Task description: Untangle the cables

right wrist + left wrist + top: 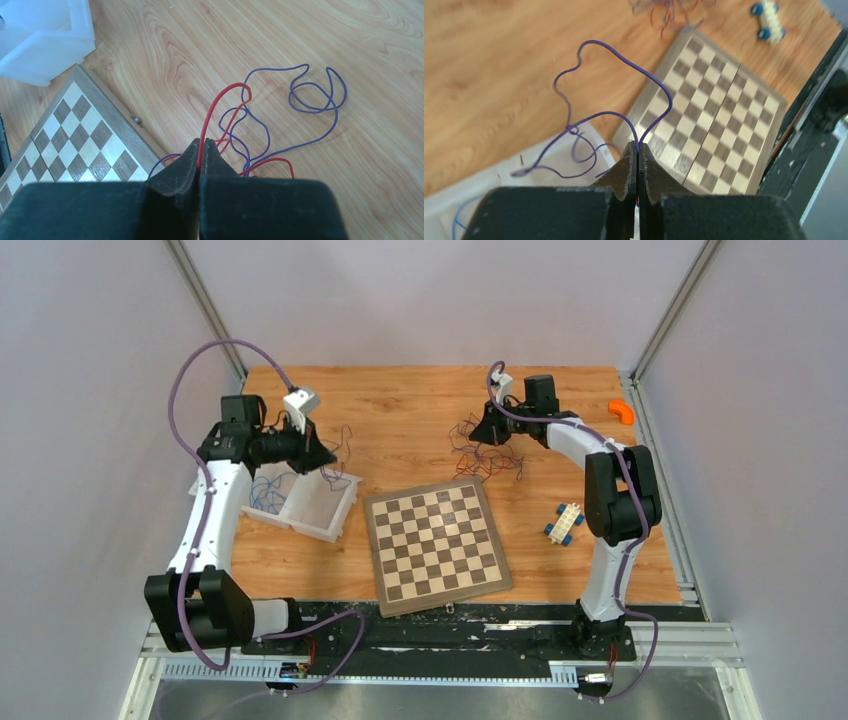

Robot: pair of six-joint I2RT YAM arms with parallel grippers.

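A wooden table (420, 400) carries a chessboard (437, 548) near its front edge. Left of the board is a white tray (322, 530) split into two compartments. Two robot arms reach out over the table. The left claw (638, 146) hangs above the tray, clenched on a purple cable (624, 60) whose loops stand up from the tips and trail down toward the tray. The right claw (201, 142) is low over the table just beyond the board. It is clenched on a red cable (220, 100) that rises out of the heap of cables (490, 455), red and blue-purple strands looped loosely through one another on the wood. The work looks partway through: one strand is free and ready to drop, and another is about to be drawn out. Next, I judge, the left claw needs to let go over the tray. The right must lift slowly so the red strand slides clear without dragging the rest along. In the tray, the left compartment holds a few blue cables (265, 492). I can make out nothing in the right one except the purple cable's tail hanging over it.
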